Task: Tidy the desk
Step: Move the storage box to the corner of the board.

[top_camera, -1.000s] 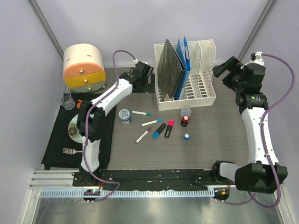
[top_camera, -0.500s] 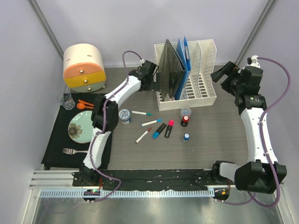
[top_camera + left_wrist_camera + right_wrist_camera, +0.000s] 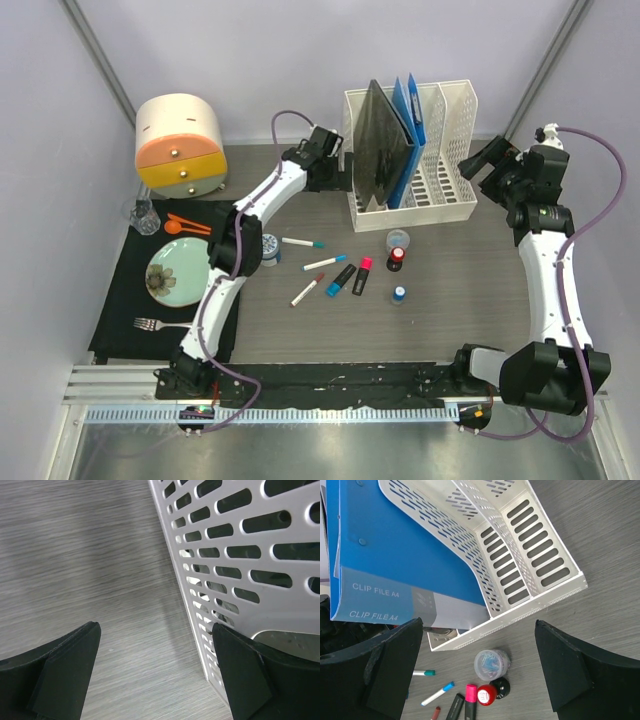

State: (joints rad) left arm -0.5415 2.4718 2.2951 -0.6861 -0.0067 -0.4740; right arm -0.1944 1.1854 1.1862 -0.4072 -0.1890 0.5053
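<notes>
Left fingers (image 3: 62,672) stand wide apart, empty, just beside the white file rack (image 3: 450,140) at its 9 o'clock wall. Right fingers (image 3: 385,665), also wide apart & empty, hover at its 3 o'clock. Rack w/ blue folders (image 3: 395,545) sits toward 12 o'clock on the grey wood-grain worktop (image 3: 450,290), which fills mid-frame; markers (image 3: 345,278) lie loose at centre.

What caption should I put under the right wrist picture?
The right gripper, jaws open, facing the white file rack, blue clip files and markers on the desk.
</notes>
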